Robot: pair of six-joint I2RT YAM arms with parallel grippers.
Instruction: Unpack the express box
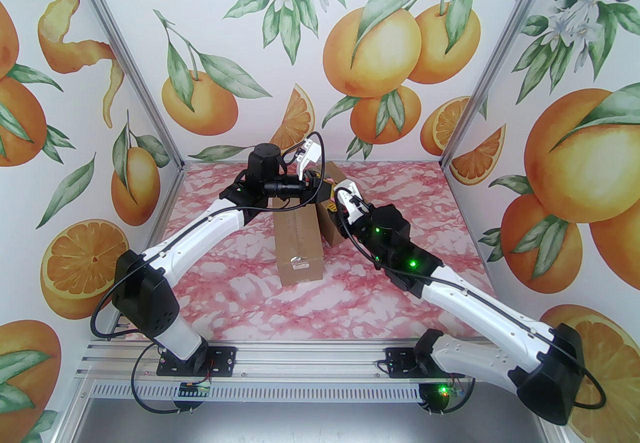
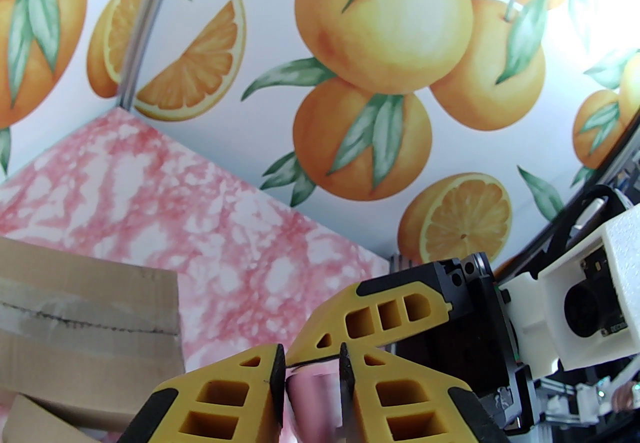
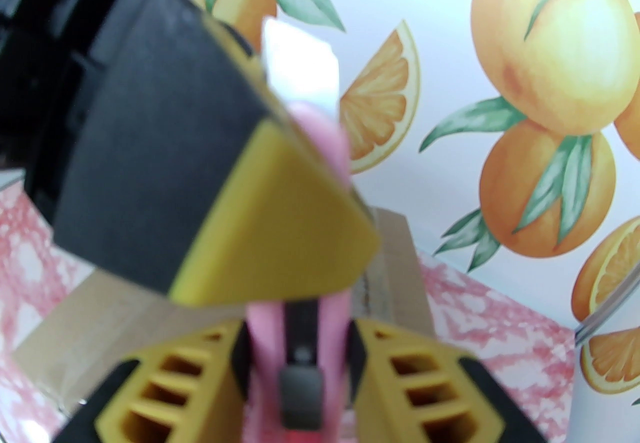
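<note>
Top external view: the brown cardboard express box (image 1: 298, 243) lies flat mid-table on the pink marble-pattern table (image 1: 380, 291), with tape running along its top. Both arms meet over its far end. On the right wrist cam, the right gripper (image 3: 298, 331) is clamped on a pink plastic box cutter (image 3: 327, 316). The left gripper (image 2: 311, 360) pinches that cutter's other end.

Orange-print walls (image 1: 320, 81), pink, perhaps marble, tabletop (image 1: 240, 291).
</note>
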